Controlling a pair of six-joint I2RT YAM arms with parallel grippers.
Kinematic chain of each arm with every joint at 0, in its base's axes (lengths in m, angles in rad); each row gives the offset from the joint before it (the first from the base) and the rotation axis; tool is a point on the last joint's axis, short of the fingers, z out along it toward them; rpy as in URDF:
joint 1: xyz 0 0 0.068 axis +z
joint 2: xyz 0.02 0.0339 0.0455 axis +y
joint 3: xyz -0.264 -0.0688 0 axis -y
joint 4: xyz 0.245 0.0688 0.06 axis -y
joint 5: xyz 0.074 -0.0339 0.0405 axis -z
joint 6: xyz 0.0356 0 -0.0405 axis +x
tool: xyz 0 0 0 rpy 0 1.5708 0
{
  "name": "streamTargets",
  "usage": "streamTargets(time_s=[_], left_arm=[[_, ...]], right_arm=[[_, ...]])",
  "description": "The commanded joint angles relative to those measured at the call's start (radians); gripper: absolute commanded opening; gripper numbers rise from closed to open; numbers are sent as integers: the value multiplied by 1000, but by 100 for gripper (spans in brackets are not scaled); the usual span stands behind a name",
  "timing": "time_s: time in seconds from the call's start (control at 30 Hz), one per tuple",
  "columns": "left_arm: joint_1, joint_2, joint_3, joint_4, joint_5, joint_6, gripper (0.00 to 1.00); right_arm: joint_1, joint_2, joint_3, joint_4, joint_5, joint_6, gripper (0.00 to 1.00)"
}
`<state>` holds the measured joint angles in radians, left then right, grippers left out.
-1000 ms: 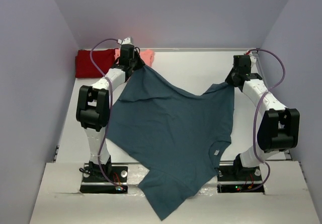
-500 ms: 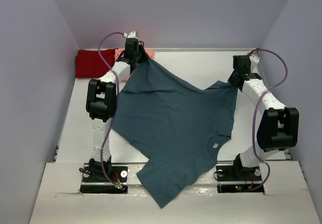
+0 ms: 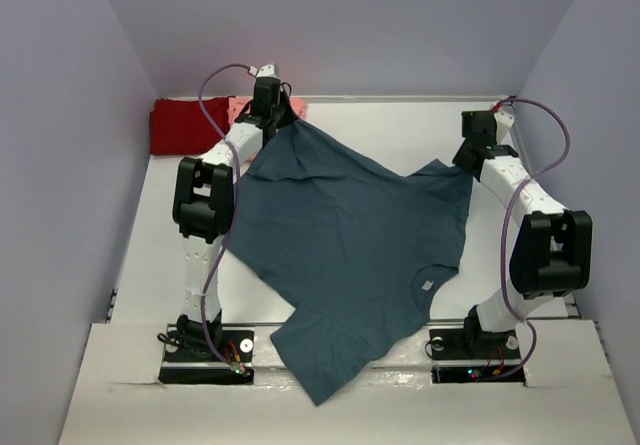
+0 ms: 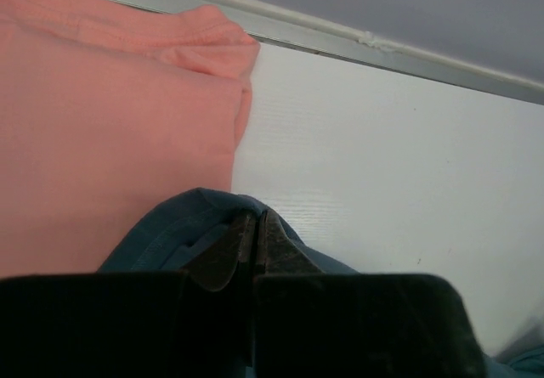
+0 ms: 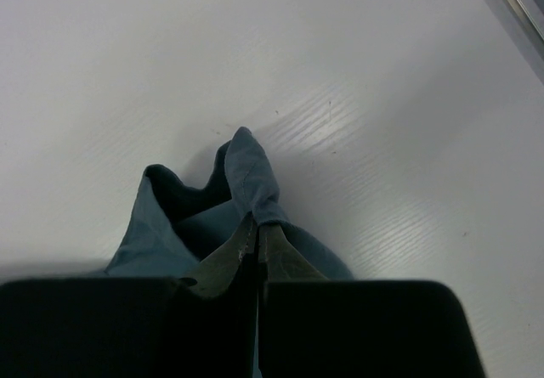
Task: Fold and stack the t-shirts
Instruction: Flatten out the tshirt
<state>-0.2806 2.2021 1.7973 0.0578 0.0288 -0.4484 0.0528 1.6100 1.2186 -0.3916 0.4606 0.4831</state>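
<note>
Two corners of the teal t-shirt [image 3: 350, 235] sit clamped in the left tool [image 4: 255, 222] and right tool [image 5: 257, 227].

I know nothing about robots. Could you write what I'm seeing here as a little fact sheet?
Being handled: teal-blue t-shirt, stretched out over the table
Left gripper: shut on the shirt's far-left corner
Right gripper: shut on its far-right corner
Waiting: red t-shirt and pink t-shirt, by the far edge, left side

Open table [image 3: 400, 130] beyond teal t-shirt [image 3: 350, 235]; pink t-shirt [image 4: 110, 123], red t-shirt [image 3: 185, 125] in far-left corner.
</note>
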Motion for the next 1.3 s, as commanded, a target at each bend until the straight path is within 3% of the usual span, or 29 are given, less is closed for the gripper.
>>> streamTargets(time_s=[0.0, 0.2, 0.43, 0.57, 0.7, 0.8, 1.03, 1.27], left_arm=[[8, -122, -26, 28, -41, 39, 0], [8, -195, -134, 14, -88, -4, 0], [8, -419, -323, -13, -205, -7, 0], [8, -560, -424, -18, -227, -9, 0], [8, -715, -501, -84, -234, -62, 0], [4, -878, -623, -98, -201, -102, 0], [-15, -1394, -892, -214, -208, -187, 0], [-19, -1611, -891, -475, -205, -205, 0]], right_arm=[[-1, -1, 36, 17, 6, 14, 0], [-1, -25, 13, 14, 13, 5, 0], [-1, -90, -7, 42, -83, -6, 0], [-1, -160, -18, 111, -291, -50, 0], [-1, -235, 21, 145, -660, -81, 0], [-1, -315, 51, 129, -802, -75, 0], [-1, -576, 76, 111, -970, -101, 0], [-1, -708, 185, 171, -1120, -124, 0]])
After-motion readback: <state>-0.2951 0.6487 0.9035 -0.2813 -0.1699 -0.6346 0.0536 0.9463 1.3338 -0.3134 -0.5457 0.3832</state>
